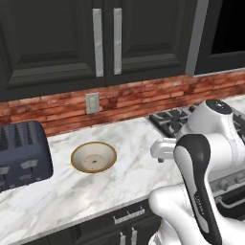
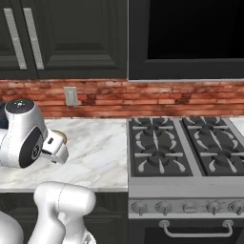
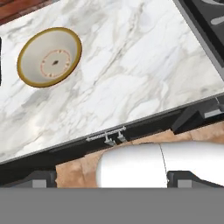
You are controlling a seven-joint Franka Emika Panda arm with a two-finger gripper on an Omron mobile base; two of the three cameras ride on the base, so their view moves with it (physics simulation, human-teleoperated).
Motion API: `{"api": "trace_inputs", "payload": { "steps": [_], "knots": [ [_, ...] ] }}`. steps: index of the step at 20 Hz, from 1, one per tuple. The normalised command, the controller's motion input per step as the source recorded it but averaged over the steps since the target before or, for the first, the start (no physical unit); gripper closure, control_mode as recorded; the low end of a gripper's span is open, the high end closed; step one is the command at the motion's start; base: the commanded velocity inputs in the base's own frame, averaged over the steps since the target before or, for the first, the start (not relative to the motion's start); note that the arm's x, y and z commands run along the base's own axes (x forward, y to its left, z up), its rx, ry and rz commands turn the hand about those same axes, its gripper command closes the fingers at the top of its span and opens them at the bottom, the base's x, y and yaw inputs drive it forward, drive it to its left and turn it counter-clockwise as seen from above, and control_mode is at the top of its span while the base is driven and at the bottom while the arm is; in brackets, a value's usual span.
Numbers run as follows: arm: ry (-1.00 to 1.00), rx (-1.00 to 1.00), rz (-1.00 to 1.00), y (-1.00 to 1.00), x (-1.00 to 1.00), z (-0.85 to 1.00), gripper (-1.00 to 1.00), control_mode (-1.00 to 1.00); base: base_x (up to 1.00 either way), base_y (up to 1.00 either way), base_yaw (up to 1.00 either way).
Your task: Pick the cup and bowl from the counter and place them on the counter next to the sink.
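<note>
The bowl sits upright on the counter beside the toaster

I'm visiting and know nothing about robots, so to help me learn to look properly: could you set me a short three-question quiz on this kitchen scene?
1. True or false: the bowl stands upright on the counter.
2. In the left base view, what stands on the counter to the left of the bowl?
A. a kettle
B. a dark toaster
C. a pan
3. Fill in: the wall behind the counter is faced with red ____.

Key
1. True; nothing holds it.
2. B, the toaster.
3. Brick: the brick wall also runs behind the stove.
</note>
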Motion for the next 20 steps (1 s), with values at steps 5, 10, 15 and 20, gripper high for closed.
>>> {"api": "trace_inputs", "payload": {
  "steps": [5, 10, 15, 20],
  "knots": [
    [-0.01, 0.00, -0.03, -0.04, 0.31, -0.09, -1.00, -1.00, 0.00, 0.00, 0.00],
    [-0.20, 0.04, -0.10, 0.02, 0.70, -0.52, -1.00, -1.00, 0.00, 0.00, 0.00],
    [-0.16, 0.03, -0.07, 0.13, 0.62, -0.19, -1.00, -1.00, 0.00, 0.00, 0.00],
    [-0.12, 0.02, -0.01, 0.33, 0.08, -0.06, -1.00, -1.00, 0.00, 0.00, 0.00]
  ]
}}
